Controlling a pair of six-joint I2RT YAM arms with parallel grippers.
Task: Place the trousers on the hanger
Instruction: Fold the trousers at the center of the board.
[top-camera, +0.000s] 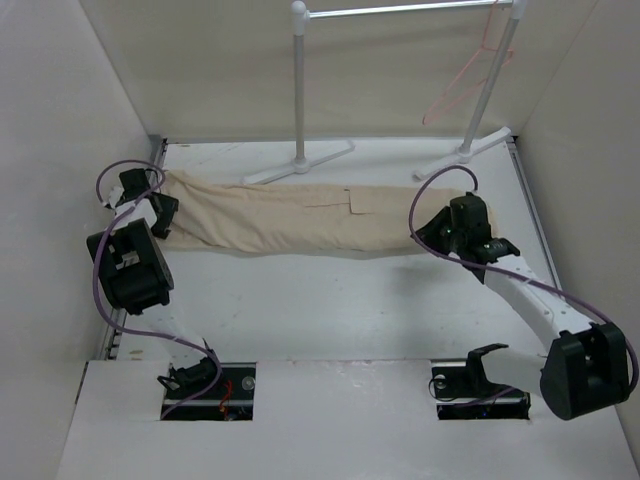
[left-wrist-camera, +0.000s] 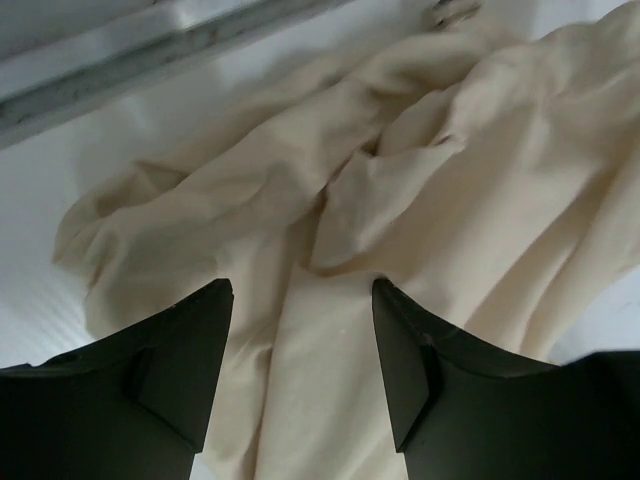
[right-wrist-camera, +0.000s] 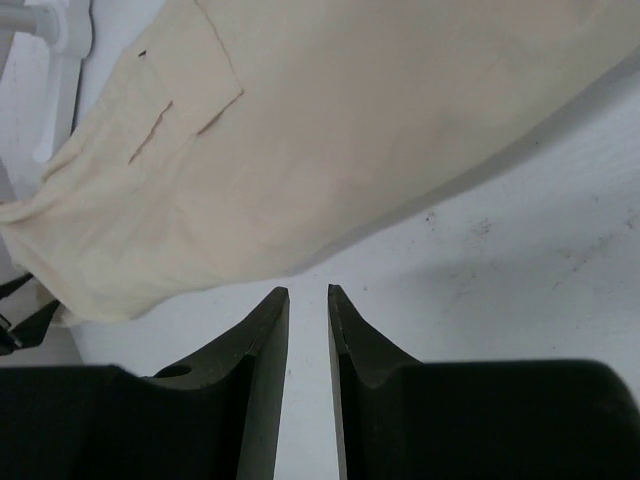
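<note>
The beige trousers (top-camera: 300, 215) lie flat across the far part of the table, stretched left to right, thigh pocket up. My left gripper (top-camera: 168, 215) is open right over their crumpled left end (left-wrist-camera: 420, 200), with the cloth between and below the fingers (left-wrist-camera: 300, 290). My right gripper (top-camera: 425, 235) hovers at their near edge, short of the right end. Its jaws stand a narrow gap apart with bare table between them (right-wrist-camera: 308, 292) and the cloth (right-wrist-camera: 350, 130) just ahead. The pink wire hanger (top-camera: 460, 82) hangs from the rack's rail at the back right.
A white tubular rack (top-camera: 298, 80) stands behind the trousers, with a metal rail on top and its feet (top-camera: 300, 160) touching the cloth's far edge. White walls close the table on the left, right and back. A metal track (left-wrist-camera: 150, 60) runs along the left wall.
</note>
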